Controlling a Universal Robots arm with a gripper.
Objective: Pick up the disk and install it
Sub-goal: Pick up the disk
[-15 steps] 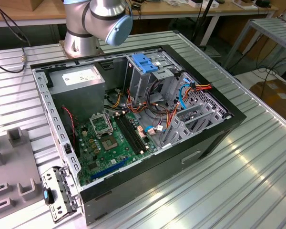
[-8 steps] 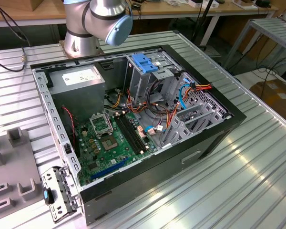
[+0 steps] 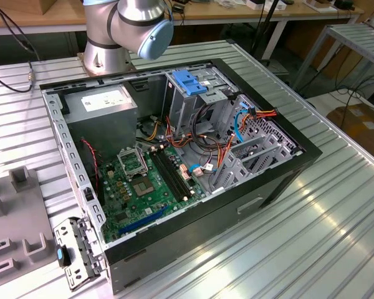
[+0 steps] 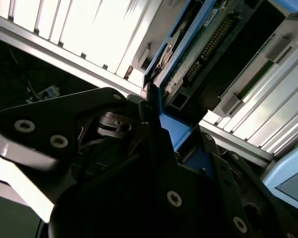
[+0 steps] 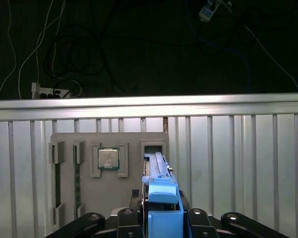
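Pick step: the fingers [image 4: 154,139] are clamped on the blue carrier frame of the disk [image 5: 161,191], which is held on edge above the grey fixture [image 5: 131,198] on the desk [image 5: 238,148]. Installing it likely calls for a move to the computer case.

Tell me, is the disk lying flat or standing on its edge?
On its edge. In the first wrist view the disk shows its thin side, its blue frame clamped in the gripper.

You have the open computer case [image 3: 249,208] mid-frame in the exterior view, green motherboard [image 3: 146,187] inside, grey power supply [image 3: 103,103] upper left, grey fixture plate [image 3: 15,212] at lower left
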